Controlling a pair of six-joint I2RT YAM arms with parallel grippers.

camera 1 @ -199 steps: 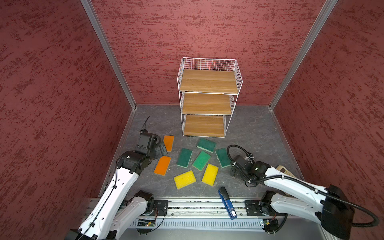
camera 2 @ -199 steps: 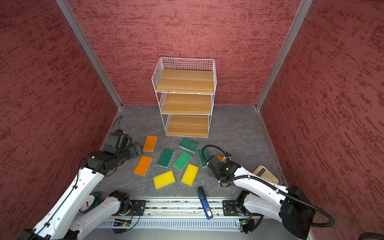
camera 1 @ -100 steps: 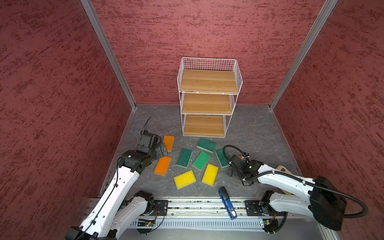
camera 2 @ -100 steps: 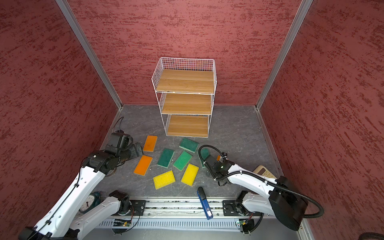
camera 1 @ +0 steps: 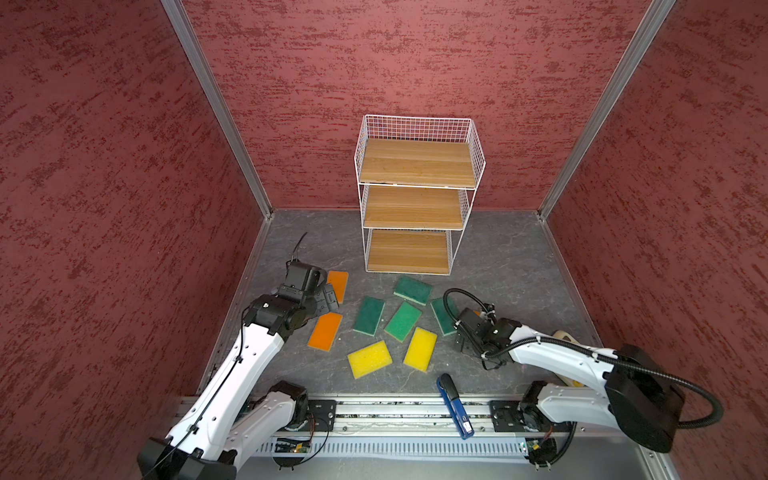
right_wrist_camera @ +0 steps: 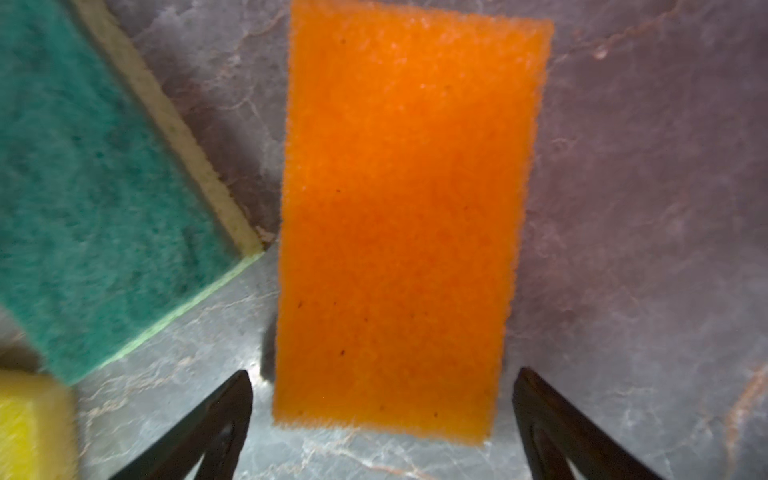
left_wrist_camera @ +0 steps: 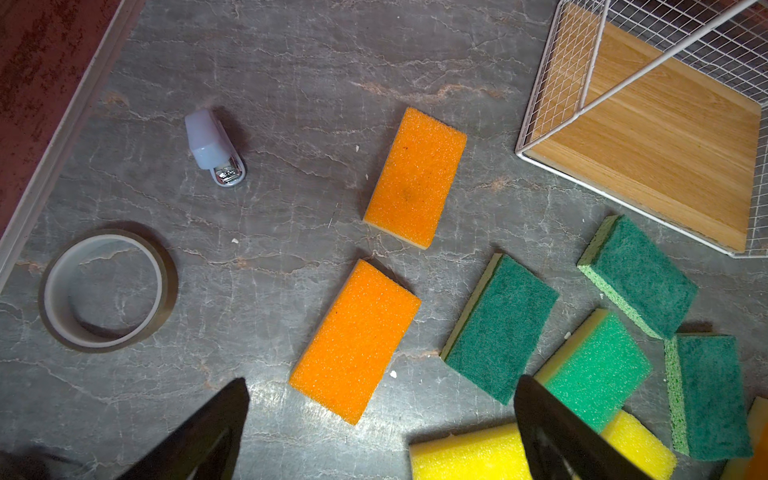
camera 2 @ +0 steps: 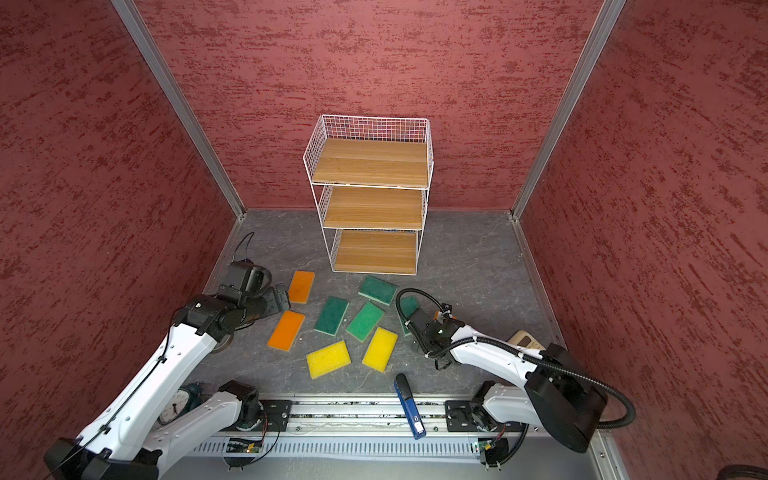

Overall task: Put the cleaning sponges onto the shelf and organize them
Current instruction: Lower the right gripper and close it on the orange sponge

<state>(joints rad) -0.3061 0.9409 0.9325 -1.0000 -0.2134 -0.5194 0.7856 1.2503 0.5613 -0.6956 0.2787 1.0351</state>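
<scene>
Nine soft, featherweight sponges [camera 1: 370, 358] lie on the floor [camera 1: 498, 257], the shelf [camera 1: 409, 251] bare. Jaws of the right gripper [right_wrist_camera: 382, 372] stand apart, an orange sponge [right_wrist_camera: 407, 216] lined up between them; I'd pinch its long edges mid-length. The left gripper [left_wrist_camera: 382, 379] gapes too.

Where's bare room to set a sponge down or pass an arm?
All three shelf boards are bare. Floor is open beside the shelf, widest to its right. Crowded: the sponges in front of it, between the left gripper and right gripper.
</scene>
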